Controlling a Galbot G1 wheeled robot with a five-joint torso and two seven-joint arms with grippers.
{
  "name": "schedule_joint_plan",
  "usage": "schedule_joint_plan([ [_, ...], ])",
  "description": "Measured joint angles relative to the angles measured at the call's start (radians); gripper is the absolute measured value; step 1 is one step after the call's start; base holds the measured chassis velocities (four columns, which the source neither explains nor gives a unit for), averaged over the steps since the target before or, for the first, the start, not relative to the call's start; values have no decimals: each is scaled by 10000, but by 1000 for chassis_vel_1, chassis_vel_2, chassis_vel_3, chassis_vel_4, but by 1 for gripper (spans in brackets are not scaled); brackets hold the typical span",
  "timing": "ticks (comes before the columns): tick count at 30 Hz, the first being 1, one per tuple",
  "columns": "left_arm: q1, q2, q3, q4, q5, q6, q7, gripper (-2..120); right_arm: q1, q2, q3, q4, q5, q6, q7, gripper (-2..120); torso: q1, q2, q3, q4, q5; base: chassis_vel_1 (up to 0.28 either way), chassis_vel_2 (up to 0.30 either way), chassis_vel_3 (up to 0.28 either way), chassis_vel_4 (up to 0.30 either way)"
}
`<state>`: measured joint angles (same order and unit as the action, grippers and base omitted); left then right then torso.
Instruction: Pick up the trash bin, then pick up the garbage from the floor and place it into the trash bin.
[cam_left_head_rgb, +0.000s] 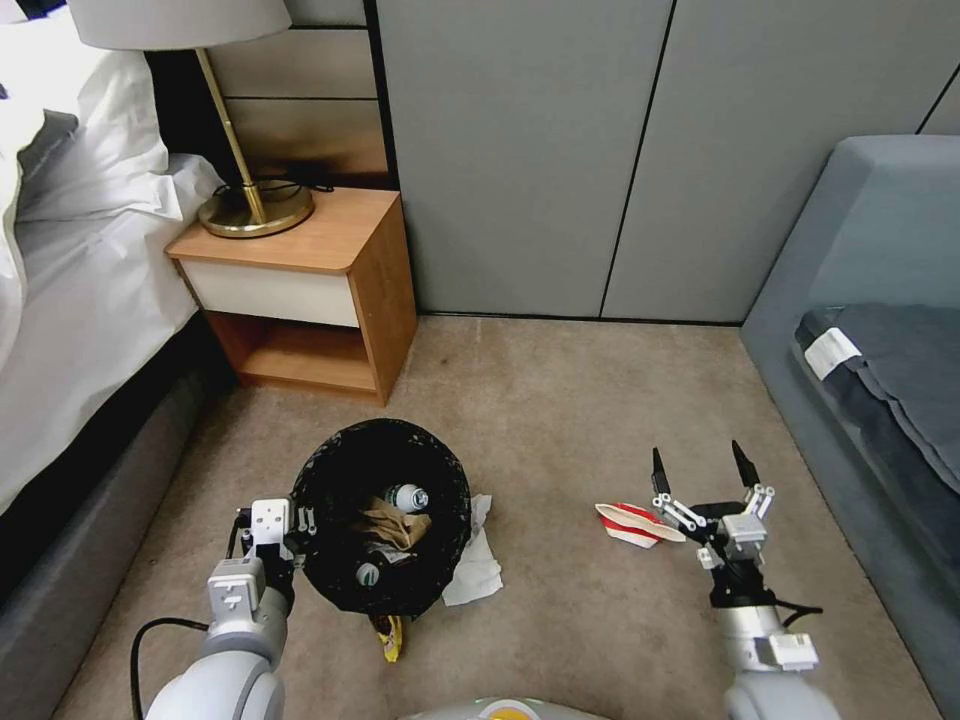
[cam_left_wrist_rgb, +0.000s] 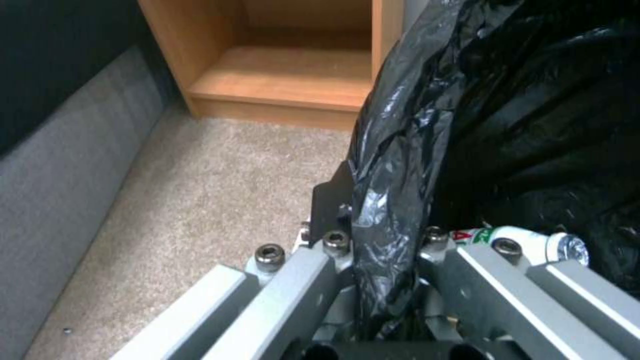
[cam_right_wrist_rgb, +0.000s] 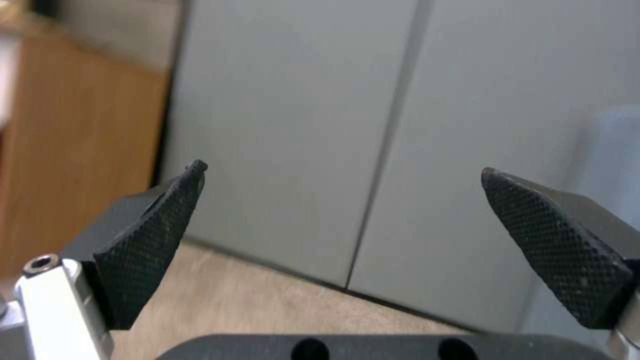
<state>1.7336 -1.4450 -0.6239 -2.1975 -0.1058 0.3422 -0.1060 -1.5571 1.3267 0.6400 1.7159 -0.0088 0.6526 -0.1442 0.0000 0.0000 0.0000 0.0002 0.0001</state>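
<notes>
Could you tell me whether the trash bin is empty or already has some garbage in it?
Partly filled: inside the trash bin lie crumpled brown paper and two bottles.

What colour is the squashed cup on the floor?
Red and white; the squashed cup shows best in the head view, beside the right gripper.

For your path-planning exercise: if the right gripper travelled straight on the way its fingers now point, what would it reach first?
The right gripper, open and empty, points across bare carpet at the grey wall panels. Nothing lies between, so probably the wall; depth is uncertain.
</notes>
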Motion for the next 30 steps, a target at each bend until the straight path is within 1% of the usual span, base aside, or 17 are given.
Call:
schedule_joint_plan([
  [1,0,0,0,0,0,0,0,1,0,0,0,0,0,0,0,100,0,0,0,0,0,0,0,0,0],
  [3,1,2,-4,5,-6,0,0,1,257,-163,255,-473,-577,106,-806,100,0,0,0,-1,0,0,0,0,0],
  [4,1,2,-4,5,-6,0,0,1,257,-163,255,-473,-577,106,-806,100,0,0,0,-1,0,0,0,0,0],
  [6,-2,19,-17,10,-26,0,2,1,726,-577,357,-1293,-1088,184,-2103,100,-1,0,0,-2,0,0,0,0,0],
  [7,-2,19,-17,10,-26,0,2,1,726,-577,357,-1293,-1088,184,-2103,100,-1,0,0,-2,0,0,0,0,0],
  [9,-6,26,-28,9,-45,0,2,1,1026,-848,241,-1860,-1401,206,-2773,100,0,0,0,-3,0,0,0,0,0],
  [11,-6,26,-28,9,-45,0,2,1,1054,-867,225,-1915,-1442,213,-2817,100,0,0,0,-3,0,0,0,0,0],
  [13,8,27,-27,13,-51,-9,4,1,1500,-1065,-37,-2696,-2038,260,-3253,100,-1,0,0,-3,0,0,0,0,0],
  [14,8,27,-27,13,-51,-9,4,1,1500,-1065,-37,-2696,-2038,260,-3253,100,-1,0,0,-3,0,0,0,0,0],
  [17,58,19,-25,15,-50,-33,6,1,2052,-1093,-381,-3640,-2805,256,-3660,100,0,0,0,-1,0,0,0,0,0],
  [18,58,19,-25,15,-50,-33,6,1,2052,-1093,-381,-3640,-2805,256,-3660,100,0,0,0,-1,0,0,0,0,0],
  [20,99,18,-44,14,-50,-48,8,1,2382,-1012,-454,-4314,-3459,328,-3900,100,0,0,0,-3,-1,0,0,0,0],
  [21,99,18,-44,14,-50,-48,8,1,2382,-1012,-454,-4314,-3459,328,-3900,100,0,0,0,-3,-1,0,0,0,0],
  [22,114,20,-52,12,-51,-59,9,1,2617,-954,-457,-4811,-3773,429,-3903,100,0,0,0,-2,-2,0,0,0,0],
  [26,136,19,-43,-10,-43,-65,13,1,3253,-787,-414,-5953,-4280,632,-3745,100,0,0,0,-1,-1,0,0,0,0],
  [27,136,19,-43,-10,-43,-65,13,1,3253,-787,-414,-5953,-4280,632,-3745,100,0,0,0,-1,-1,0,0,0,0],
  [30,205,-2,-23,-38,-4,-85,14,1,4031,-603,-297,-7169,-4856,740,-3269,100,0,0,0,-3,-2,0,0,0,0],
])
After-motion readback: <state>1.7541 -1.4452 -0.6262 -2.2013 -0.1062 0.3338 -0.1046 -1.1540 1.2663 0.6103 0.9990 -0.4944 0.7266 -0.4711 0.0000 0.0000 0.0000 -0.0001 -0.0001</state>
